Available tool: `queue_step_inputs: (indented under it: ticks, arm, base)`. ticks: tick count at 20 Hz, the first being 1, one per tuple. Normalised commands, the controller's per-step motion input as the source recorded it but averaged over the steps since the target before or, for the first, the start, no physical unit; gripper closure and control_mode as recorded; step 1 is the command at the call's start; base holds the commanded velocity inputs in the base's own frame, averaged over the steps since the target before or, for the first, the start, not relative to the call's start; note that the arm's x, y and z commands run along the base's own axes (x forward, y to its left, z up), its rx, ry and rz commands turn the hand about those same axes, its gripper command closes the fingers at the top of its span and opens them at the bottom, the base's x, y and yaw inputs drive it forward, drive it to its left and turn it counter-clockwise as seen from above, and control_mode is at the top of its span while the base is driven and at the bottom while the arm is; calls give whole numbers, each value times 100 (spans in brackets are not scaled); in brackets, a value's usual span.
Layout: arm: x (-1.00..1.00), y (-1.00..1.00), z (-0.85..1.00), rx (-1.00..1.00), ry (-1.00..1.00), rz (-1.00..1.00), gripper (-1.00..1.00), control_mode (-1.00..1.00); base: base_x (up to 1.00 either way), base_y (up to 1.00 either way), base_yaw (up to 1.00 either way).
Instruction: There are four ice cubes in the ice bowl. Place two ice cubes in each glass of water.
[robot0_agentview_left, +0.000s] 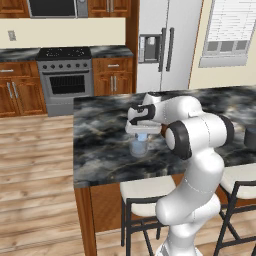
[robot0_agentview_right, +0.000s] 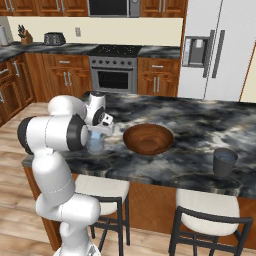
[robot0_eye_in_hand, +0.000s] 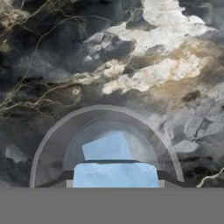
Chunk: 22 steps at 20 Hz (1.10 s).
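Hovering over the glass (robot0_eye_in_hand: 105, 144), the gripper (robot0_eye_in_hand: 115, 184) pinches an ice cube (robot0_eye_in_hand: 115, 175), centred so it drops beside the cube (robot0_eye_in_hand: 107, 146) already inside.

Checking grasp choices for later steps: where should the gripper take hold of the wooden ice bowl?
Probably the near rim of the wooden ice bowl, from straight above, with one finger inside and one outside. It sits upright, wide and shallow, and is likely too broad to span.

The gripper (robot0_agentview_left: 142, 134) hung over a glass (robot0_agentview_left: 139, 147) left of the bowl (robot0_agentview_right: 148, 139); another glass (robot0_agentview_right: 225, 162) stood right of it.
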Motion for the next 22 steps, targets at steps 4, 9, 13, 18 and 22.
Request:
queue_step_inputs:
  ticks: [4, 9, 13, 18, 22]
  arm:
    - [13, 13, -12, 0, 0, -1, 100, -100]
    - [36, 7, -13, 0, 0, 0, 100, -100]
    - [33, 0, -8, 0, 0, 0, 100, -100]
    - [6, 0, -1, 0, -1, 0, -100, -100]
    - [0, 0, 0, 0, -2, 0, -100, -100]
  base:
    - [0, 0, 0]
    - [0, 0, 0]
    - [0, 0, 0]
    - [0, 0, 0]
    - [0, 0, 0]
